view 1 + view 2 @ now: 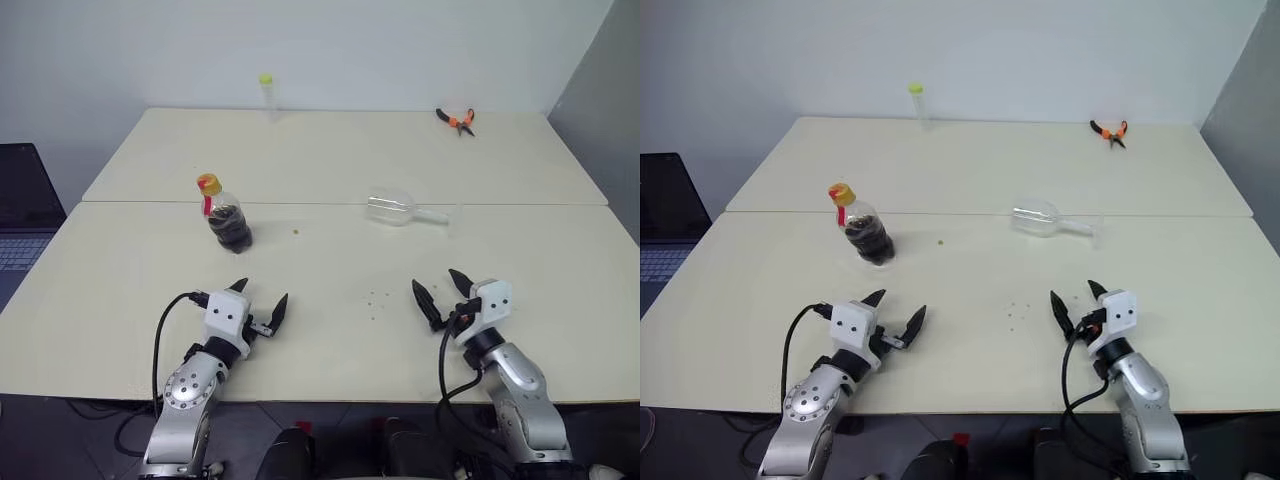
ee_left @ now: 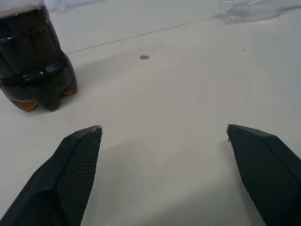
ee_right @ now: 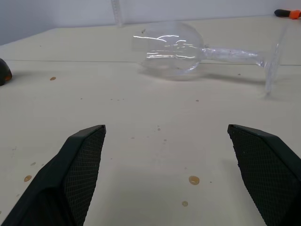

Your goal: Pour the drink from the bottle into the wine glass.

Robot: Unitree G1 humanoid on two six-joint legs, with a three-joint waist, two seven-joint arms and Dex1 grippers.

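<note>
The bottle [image 1: 226, 216] stands upright on the table's left half, capped in yellow-orange, with the dark drink [image 1: 231, 228] filling its lower body; its base also appears in the left wrist view [image 2: 35, 70]. The wine glass [image 1: 396, 208] lies on its side near the middle, bowl to the left, foot to the right, and lies across the right wrist view [image 3: 175, 48]. My left gripper [image 1: 261, 301] hovers open near the front edge, short of the bottle. My right gripper [image 1: 440, 288] is open too, in front of the fallen glass. Nothing sits between either pair of fingers.
A thin clear tube with a yellow-green cap [image 1: 267, 92] stands at the far edge. Orange-handled pliers [image 1: 457, 120] lie at the back right. A laptop [image 1: 22, 205] sits off the table's left side. A seam [image 1: 340, 203] joins two tabletops. Small drips [image 3: 193, 180] dot the surface.
</note>
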